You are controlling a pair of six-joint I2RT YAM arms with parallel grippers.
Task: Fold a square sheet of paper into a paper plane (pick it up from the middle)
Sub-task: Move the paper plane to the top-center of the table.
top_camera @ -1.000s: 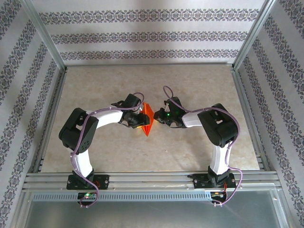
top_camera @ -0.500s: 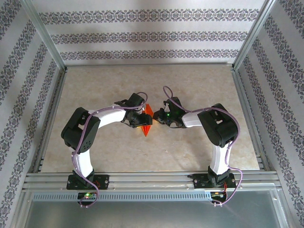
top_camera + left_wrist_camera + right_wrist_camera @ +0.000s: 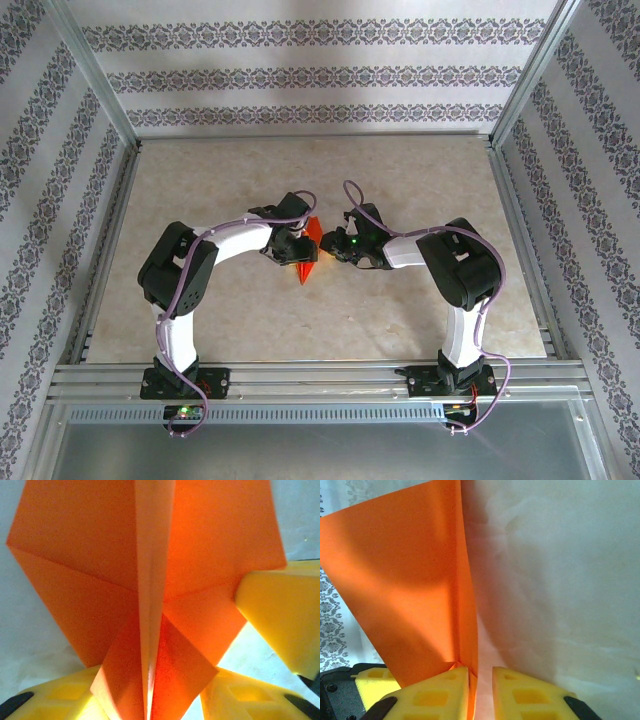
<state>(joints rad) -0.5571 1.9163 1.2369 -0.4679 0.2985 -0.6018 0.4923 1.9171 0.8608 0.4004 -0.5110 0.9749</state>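
The square sheet of paper is folded into an orange-red paper plane (image 3: 309,251), resting on the table between the two arms. In the left wrist view the paper plane (image 3: 150,580) shows its centre crease and spread flaps. My left gripper (image 3: 297,243) (image 3: 150,700) is half open around its lower folds, a yellow finger on each side. My right gripper (image 3: 329,250) (image 3: 481,680) is open by a narrow gap. The paper plane (image 3: 410,580) has an edge lying along the inner face of its left finger. One right-gripper finger (image 3: 280,615) touches the plane's side.
The beige tabletop (image 3: 300,330) is bounded by metal rails, with patterned walls behind and at the sides. Both arm bases stand at the near edge.
My right gripper's jaws have parted from shut to a narrow gap. The left arm has swung in and turned the plane, which now looks narrower from above.
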